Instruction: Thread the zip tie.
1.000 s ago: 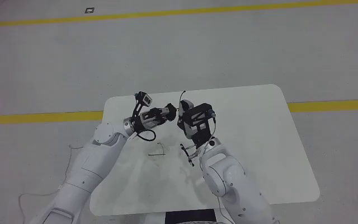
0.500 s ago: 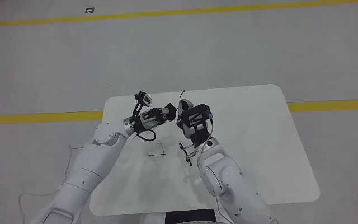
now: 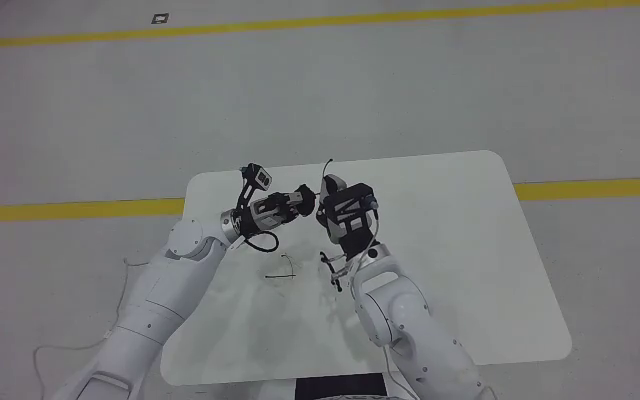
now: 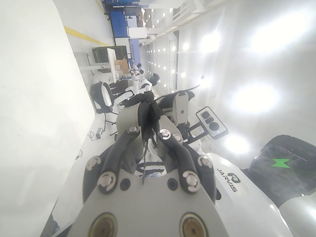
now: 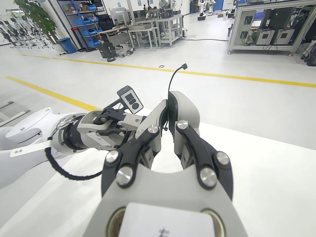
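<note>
1. The table (image 3: 470, 250) is white with rounded corners. Both arms meet in the air above it, close to its far edge and toward the far-left corner.
2. The right gripper (image 5: 168, 107) has its pads pressed together on a black strap.
3. The left gripper (image 4: 148, 110) faces it from just beside, tips almost touching. It is pinched on a thin black strap that runs back toward its wrist.
4. The zip tie (image 5: 170, 85) rises from the right gripper's fingertips, curving up over the far edge with its head at the free end. I take the strap in the left gripper for the same tie's tail, though the stretch between the two is hidden. The head stands free with nothing through it, so the step in hand looks like lining up tail and head. The next move calls for bending the strap round and bringing the tail tip squarely to the slot. The head sits on a long free stretch and may sway.
5. A thin dark strand (image 3: 283, 270) lies on the table left of its middle, apart from both grippers.
</note>
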Controlling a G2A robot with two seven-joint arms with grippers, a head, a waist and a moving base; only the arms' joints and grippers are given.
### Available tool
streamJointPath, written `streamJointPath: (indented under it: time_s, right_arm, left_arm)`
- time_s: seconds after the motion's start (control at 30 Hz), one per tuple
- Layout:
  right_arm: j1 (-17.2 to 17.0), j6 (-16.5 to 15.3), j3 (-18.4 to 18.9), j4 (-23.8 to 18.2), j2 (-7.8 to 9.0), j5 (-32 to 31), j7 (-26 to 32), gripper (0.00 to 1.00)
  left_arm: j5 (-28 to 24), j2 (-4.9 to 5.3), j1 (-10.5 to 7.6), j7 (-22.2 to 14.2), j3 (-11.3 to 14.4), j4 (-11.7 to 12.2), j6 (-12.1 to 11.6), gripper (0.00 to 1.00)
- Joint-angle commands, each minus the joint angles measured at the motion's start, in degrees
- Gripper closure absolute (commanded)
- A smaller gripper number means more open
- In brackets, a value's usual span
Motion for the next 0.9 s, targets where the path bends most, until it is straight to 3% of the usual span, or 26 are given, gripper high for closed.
streamJointPath:
  time_s: [0.0, 0.87]
  right_arm:
    - [0.1, 0.1, 0.0, 0.2, -0.01, 0.0, 0.0, 1.0]
    - [-0.3, 0.3, 0.0, 0.6, 0.05, 0.3, 0.7, 1.0]
  left_arm:
    - [0.0, 0.0, 0.0, 0.0, 0.0, 0.0, 0.0, 1.0]
    - [0.0, 0.0, 0.0, 0.0, 0.0, 0.0, 0.0, 1.0]
